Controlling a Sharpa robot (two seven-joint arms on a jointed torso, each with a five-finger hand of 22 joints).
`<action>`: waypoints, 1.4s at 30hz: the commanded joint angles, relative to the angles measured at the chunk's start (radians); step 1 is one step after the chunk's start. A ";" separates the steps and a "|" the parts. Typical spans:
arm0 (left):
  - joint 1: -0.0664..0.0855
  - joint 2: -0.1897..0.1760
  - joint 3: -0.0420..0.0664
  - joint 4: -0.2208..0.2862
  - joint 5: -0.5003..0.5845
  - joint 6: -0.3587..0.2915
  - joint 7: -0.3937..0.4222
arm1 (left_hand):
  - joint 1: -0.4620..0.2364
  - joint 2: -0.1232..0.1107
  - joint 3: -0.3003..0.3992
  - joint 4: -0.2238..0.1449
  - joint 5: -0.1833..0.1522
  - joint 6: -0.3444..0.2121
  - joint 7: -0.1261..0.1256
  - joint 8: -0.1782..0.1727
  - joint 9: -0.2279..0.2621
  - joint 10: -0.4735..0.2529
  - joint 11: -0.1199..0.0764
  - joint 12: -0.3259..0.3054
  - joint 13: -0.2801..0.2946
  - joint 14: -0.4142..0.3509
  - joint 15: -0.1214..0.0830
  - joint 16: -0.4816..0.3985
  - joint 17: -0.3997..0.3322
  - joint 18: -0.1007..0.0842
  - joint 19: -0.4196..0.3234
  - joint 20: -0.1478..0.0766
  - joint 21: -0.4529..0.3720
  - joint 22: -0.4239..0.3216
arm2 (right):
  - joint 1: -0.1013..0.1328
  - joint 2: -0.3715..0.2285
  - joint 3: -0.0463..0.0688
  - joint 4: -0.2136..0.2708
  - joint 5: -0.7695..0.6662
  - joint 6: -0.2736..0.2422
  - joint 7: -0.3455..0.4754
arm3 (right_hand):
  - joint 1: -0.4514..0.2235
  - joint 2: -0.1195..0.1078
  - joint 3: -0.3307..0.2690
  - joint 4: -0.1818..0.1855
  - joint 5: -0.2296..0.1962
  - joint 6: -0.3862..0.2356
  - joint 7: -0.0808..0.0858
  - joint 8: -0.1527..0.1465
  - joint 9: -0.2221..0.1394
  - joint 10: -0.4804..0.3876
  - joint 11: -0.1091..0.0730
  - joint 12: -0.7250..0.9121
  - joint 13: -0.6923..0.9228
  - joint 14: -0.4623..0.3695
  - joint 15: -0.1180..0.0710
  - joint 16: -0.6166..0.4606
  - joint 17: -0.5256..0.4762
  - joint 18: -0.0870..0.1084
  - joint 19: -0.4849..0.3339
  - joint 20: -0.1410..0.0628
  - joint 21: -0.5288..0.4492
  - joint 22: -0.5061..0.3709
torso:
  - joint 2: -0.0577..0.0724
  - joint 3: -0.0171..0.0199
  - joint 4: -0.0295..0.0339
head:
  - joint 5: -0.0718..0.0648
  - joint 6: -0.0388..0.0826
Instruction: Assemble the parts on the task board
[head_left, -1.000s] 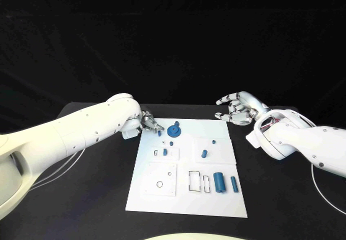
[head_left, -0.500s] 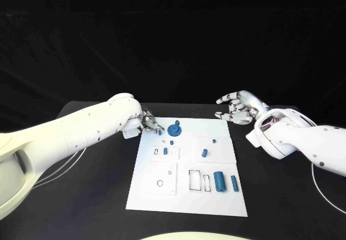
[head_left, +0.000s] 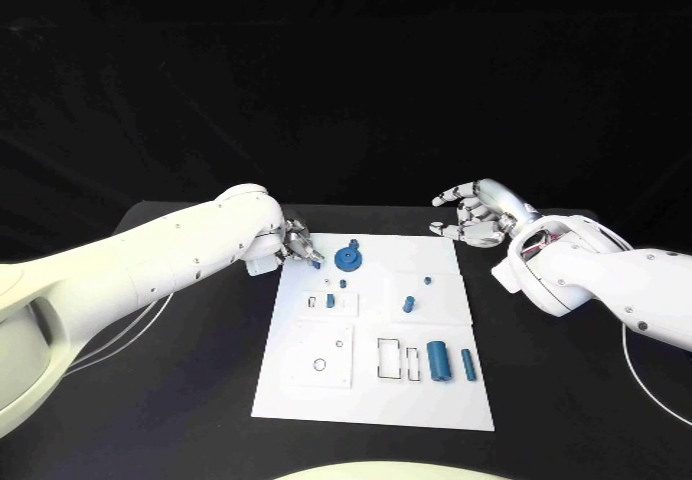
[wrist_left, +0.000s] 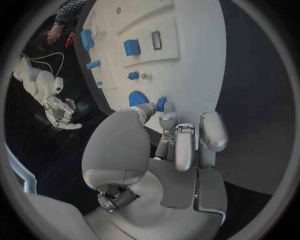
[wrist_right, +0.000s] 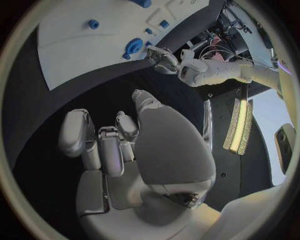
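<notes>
L hand at far-left corner of task board, fingertips pinching small blue peg, peg right at board edge, just beside blue round gear. R hand raised past board's far-right corner, fingers curled apart, holding nothing, well apart from parts. Two blue cylinders lie in near-right section of board.

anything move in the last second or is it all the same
Almost nothing moved. The left hand stays at the task board's far left corner, fingertips by a small blue part. The right hand still hovers off the far right corner, holding nothing. The parts lie as before.
</notes>
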 joint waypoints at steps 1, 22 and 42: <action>-0.002 -0.002 -0.002 0.003 0.029 0.000 0.010 | 0.036 0.016 0.042 -0.012 0.000 -0.004 -0.009 0.030 0.034 0.005 -0.006 0.008 0.004 0.073 -0.006 -0.003 0.135 -0.010 -0.001 -0.007 0.000 0.002 | 0.000 0.001 0.000 -0.001 -0.007 0.014 0.006 | -0.011 -0.001 0.006 0.002 -0.005 0.010 -0.001 0.006 -0.001 0.000 -0.004 0.002 0.001 0.058 -0.007 -0.006 0.067 0.015 0.000 -0.005 -0.004 0.001 | -0.001 0.0000 -0.0005 | 0.001 0.000; -0.003 -0.156 -0.003 0.204 0.105 -0.071 -0.009 | 0.012 -0.011 0.206 -0.043 -0.011 -0.034 -0.013 0.105 0.121 0.031 -0.010 0.042 0.042 0.072 -0.009 -0.006 0.128 -0.011 0.000 -0.010 0.002 0.007 | -0.001 -0.003 0.000 -0.006 -0.007 0.018 0.004 | -0.012 -0.001 0.008 0.001 -0.004 0.010 -0.001 0.006 -0.001 0.001 -0.004 0.003 0.001 0.058 -0.007 -0.006 0.065 0.016 0.000 -0.005 -0.006 0.000 | -0.007 0.0006 0.0086 | 0.005 -0.005; -0.045 -0.273 -0.009 0.435 -0.022 -0.149 -0.023 | -0.008 -0.034 0.258 -0.062 -0.010 -0.027 -0.018 0.115 0.134 0.053 -0.014 0.061 0.066 0.073 -0.013 -0.004 0.131 -0.016 0.016 -0.014 0.014 0.030 | -0.002 -0.009 0.000 -0.004 -0.007 0.021 0.004 | -0.012 -0.001 0.008 0.001 -0.004 0.010 -0.001 0.006 -0.001 0.001 -0.004 0.003 0.001 0.058 -0.007 -0.006 0.065 0.016 0.000 -0.005 -0.006 0.000 | -0.006 0.0000 0.0098 | 0.017 -0.012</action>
